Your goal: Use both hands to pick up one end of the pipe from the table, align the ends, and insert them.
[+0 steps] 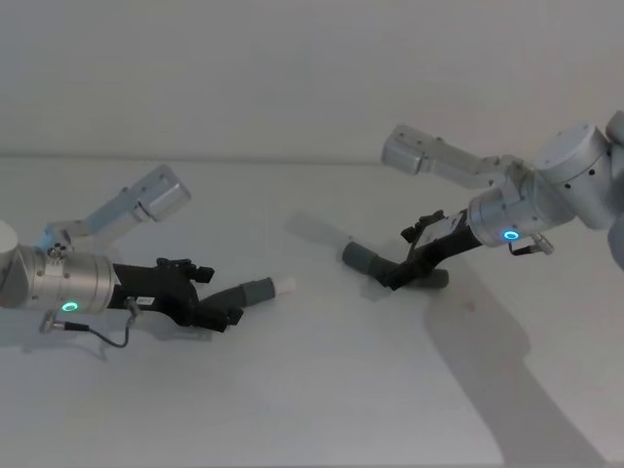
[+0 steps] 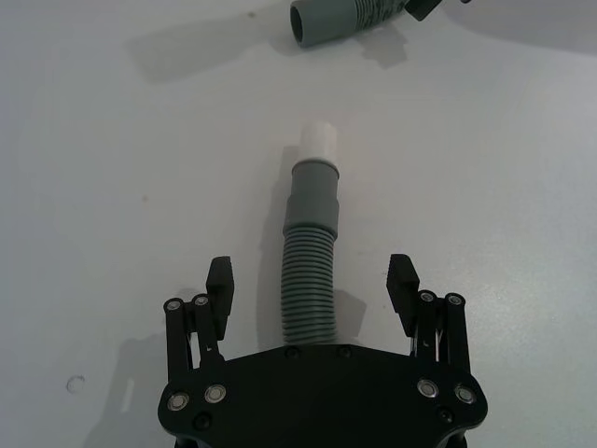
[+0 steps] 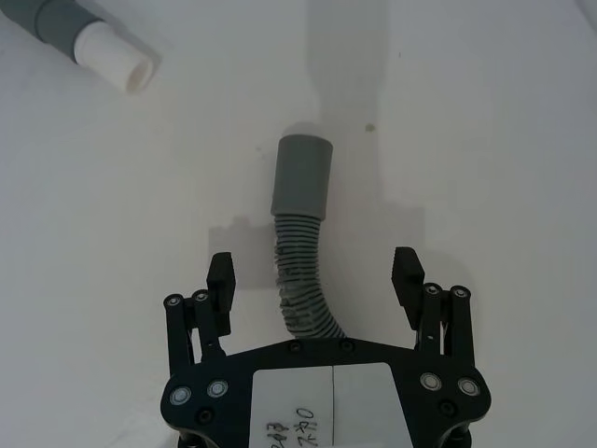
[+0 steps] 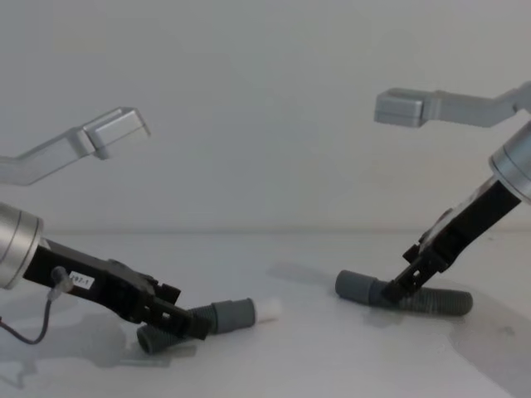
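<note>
Ahead of the left gripper (image 2: 312,280), bare table (image 2: 140,187) separates the white tip (image 2: 322,140) from the plain cuff (image 2: 326,21). Both it and the right gripper (image 3: 315,277) straddle hose (image 2: 310,247), with open table outside their parted fingers (image 2: 220,280).

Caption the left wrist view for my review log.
Open left gripper straddles the white-tipped hose piece lying on the table.

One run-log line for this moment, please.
left tool: open, around white-tipped hose | right tool: open, around plain-cuff hose | both on table, unjoined
</note>
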